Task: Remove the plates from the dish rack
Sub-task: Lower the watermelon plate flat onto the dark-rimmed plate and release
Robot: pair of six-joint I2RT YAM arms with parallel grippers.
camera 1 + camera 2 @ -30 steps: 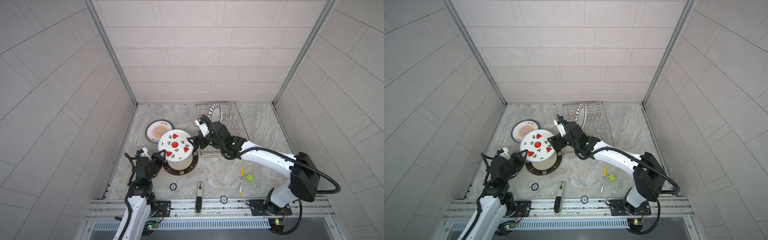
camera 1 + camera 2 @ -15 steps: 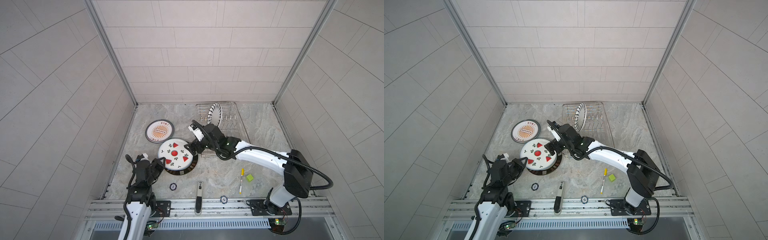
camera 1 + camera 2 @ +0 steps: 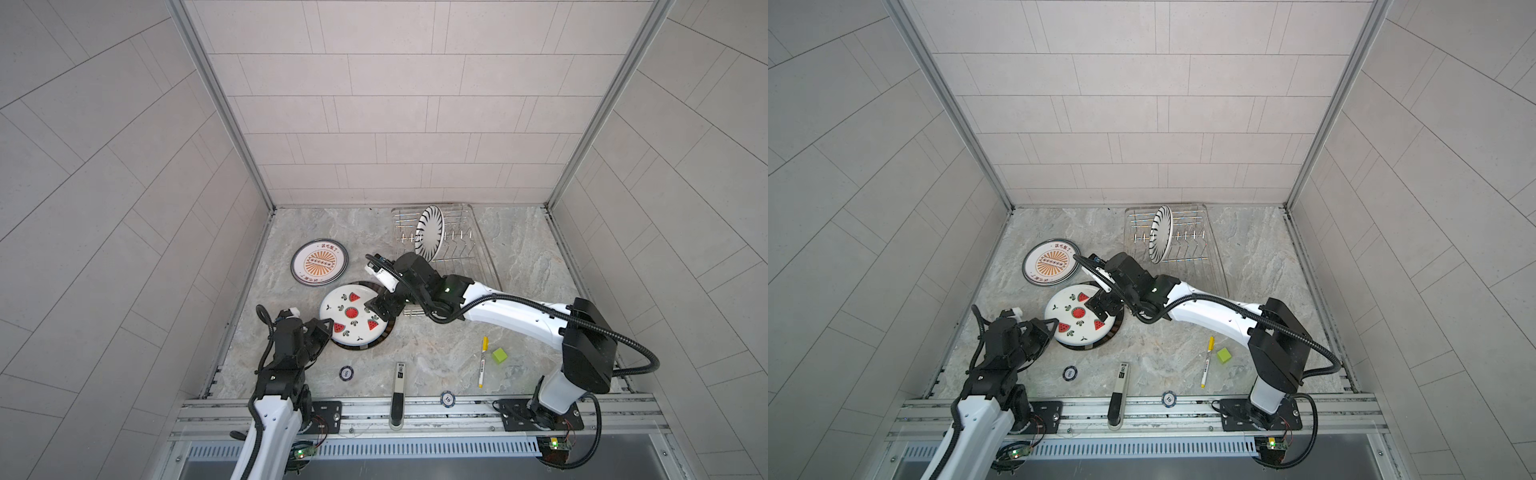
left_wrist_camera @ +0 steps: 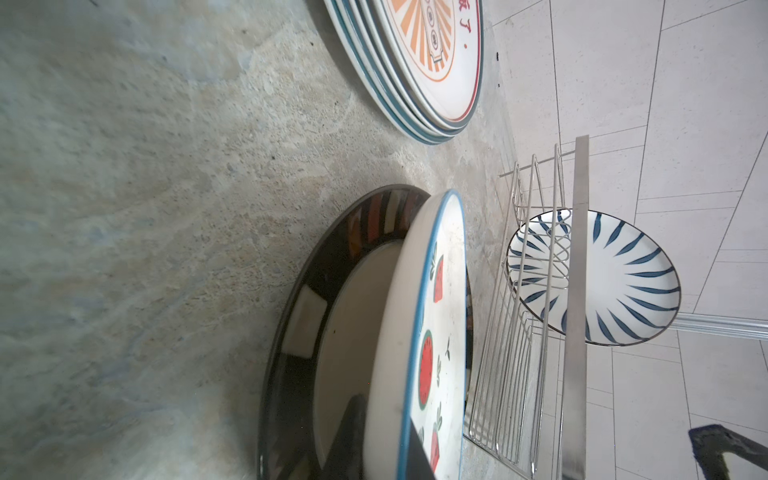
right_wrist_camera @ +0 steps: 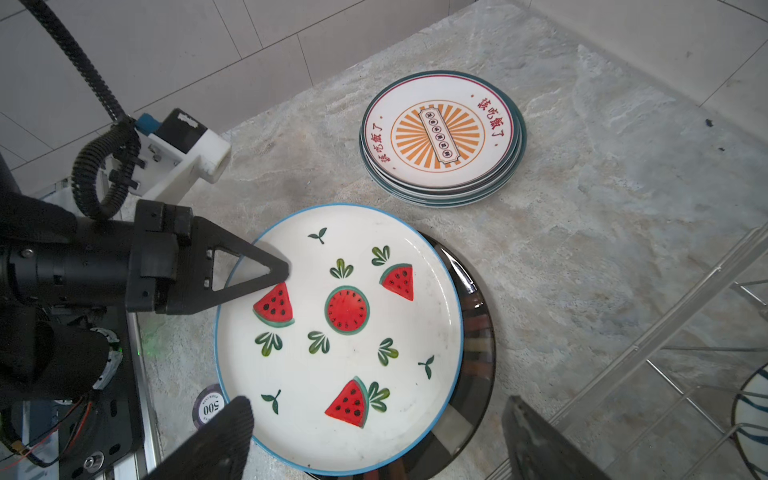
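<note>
- The watermelon plate (image 3: 352, 318), raised a second ago, now lies on the brown-rimmed plate (image 5: 478, 340), near left of the rack (image 3: 469, 253).
- The left pincer (image 3: 326, 324) clamps its rim; the right pincer (image 3: 381, 311) has spread apart.
- One striped plate (image 3: 430, 237) stands upright in the rack, likely next.

Yellow pen (image 3: 482, 361), green cube (image 3: 500, 355), poker chip (image 3: 346, 372)

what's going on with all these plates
The robot is emptying the dish rack. The left gripper pinches the rim of the watermelon plate, which rests on a larger dark-rimmed plate, while the right gripper hangs open just above it. A stack of sunburst plates lies nearby. One navy-petal plate stands in the rack.
</note>
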